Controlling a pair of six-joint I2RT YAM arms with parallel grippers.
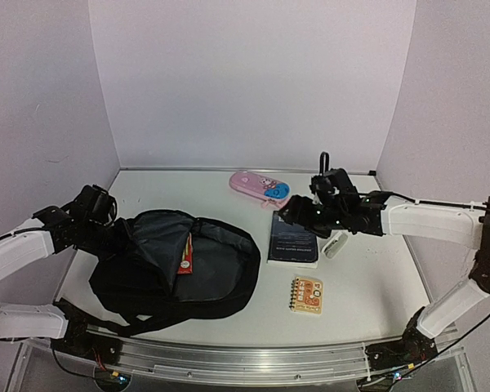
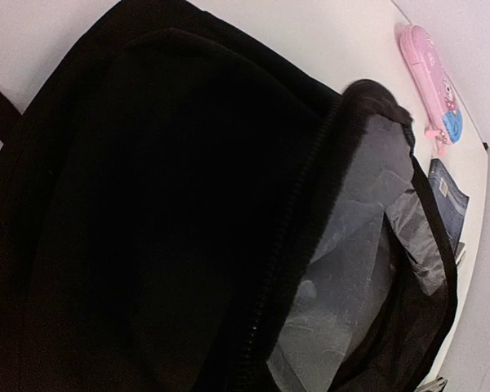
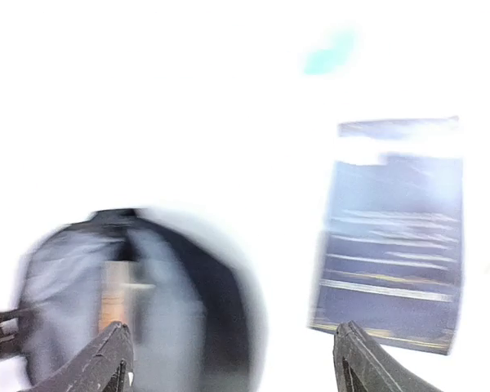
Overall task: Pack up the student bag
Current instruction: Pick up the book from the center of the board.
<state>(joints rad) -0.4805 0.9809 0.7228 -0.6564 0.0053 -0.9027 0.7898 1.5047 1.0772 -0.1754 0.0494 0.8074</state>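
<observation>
The student bag (image 1: pixel 212 273), a big black backpack, lies at the left middle of the table with its zipper open and grey lining (image 2: pixel 351 269) showing. A red-orange item (image 1: pixel 185 255) sits inside it. My left gripper (image 1: pixel 117 229) is at the bag's left rim, shut on the raised edge; its fingers are hidden in the left wrist view, where black fabric (image 2: pixel 147 204) fills much of the frame. My right gripper (image 1: pixel 288 214) hovers over the top of a dark blue book (image 1: pixel 294 238). It stands open and empty (image 3: pixel 233 367), in a blurred view.
A pink pencil case (image 1: pixel 261 186) lies at the back centre. A small orange notebook (image 1: pixel 307 295) sits near the front right, and a small white object (image 1: pixel 335 245) lies right of the book. Walls close the table on three sides.
</observation>
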